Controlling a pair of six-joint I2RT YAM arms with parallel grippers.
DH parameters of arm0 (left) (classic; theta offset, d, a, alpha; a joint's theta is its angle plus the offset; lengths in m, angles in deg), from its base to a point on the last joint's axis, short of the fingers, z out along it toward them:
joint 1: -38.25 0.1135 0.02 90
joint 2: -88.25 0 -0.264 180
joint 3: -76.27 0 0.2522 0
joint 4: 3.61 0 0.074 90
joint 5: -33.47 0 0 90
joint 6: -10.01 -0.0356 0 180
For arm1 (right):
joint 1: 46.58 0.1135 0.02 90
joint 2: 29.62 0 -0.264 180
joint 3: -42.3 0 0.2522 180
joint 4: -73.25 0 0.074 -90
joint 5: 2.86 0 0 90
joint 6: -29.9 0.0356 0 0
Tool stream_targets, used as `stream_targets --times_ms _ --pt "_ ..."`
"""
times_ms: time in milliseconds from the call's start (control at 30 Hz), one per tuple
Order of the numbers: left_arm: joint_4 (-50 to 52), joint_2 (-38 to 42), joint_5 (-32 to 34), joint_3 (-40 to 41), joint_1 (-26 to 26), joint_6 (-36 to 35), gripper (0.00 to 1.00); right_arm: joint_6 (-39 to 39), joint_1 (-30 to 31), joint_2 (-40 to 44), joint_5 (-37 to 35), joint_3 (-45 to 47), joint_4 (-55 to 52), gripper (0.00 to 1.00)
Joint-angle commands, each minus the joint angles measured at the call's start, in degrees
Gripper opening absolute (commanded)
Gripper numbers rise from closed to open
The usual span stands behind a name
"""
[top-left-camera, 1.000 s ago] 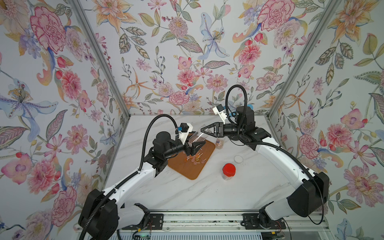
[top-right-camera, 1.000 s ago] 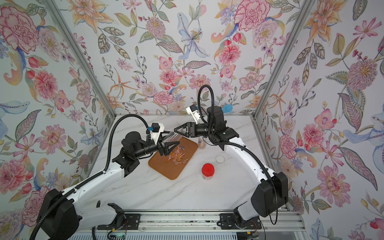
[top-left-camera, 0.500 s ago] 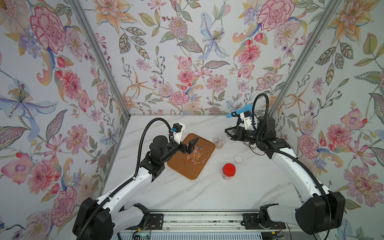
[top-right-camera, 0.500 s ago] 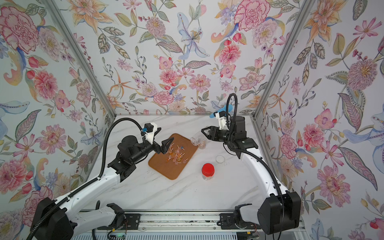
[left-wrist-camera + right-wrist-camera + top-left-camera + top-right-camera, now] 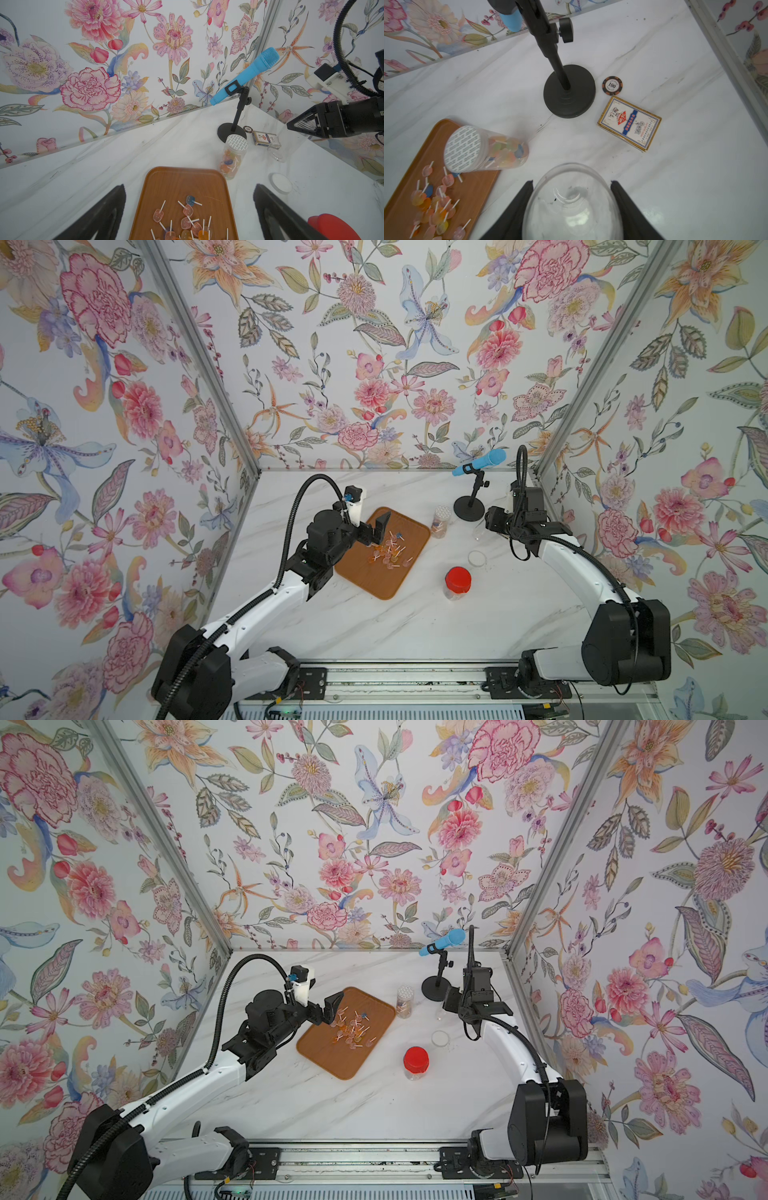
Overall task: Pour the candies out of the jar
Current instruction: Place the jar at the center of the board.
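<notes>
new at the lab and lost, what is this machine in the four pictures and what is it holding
It is two robot arms with pincer grippers on a marble table. Two pictures look down from overhead; two come from a camera on each wrist. The left gripper is open and empty above a brown tray strewn with lollipop candies. The right gripper is shut on an empty clear jar. Beside the tray stands a foil-sealed jar of candies; nearby are a red-lidded jar and a loose white lid. At the back: a blue microphone on a stand, a poker chip and a card box.
</notes>
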Motion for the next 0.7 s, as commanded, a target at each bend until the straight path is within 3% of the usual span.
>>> stream_targets --times_ms 0,233,533,600,667 --pt "-0.4 -0.2 0.5 -0.1 1.1 3.3 0.99 -1.2 0.4 -2.2 -7.9 1.6 6.4 0.38" --pt "5.2 -0.4 7.0 -1.4 2.2 8.0 0.99 -3.3 3.1 -8.3 -12.6 0.2 11.8 0.39" --pt "2.3 2.5 1.0 1.9 2.4 7.1 0.99 -2.9 5.5 -14.3 -12.7 -1.7 13.0 0.44" --pt "1.3 3.0 1.1 3.0 2.4 7.3 0.99 -2.6 5.8 -14.5 -12.8 -1.8 12.9 0.51" --pt "2.1 3.0 2.4 3.0 2.4 6.8 0.99 -2.0 6.0 -13.9 -12.7 -2.4 11.8 0.68"
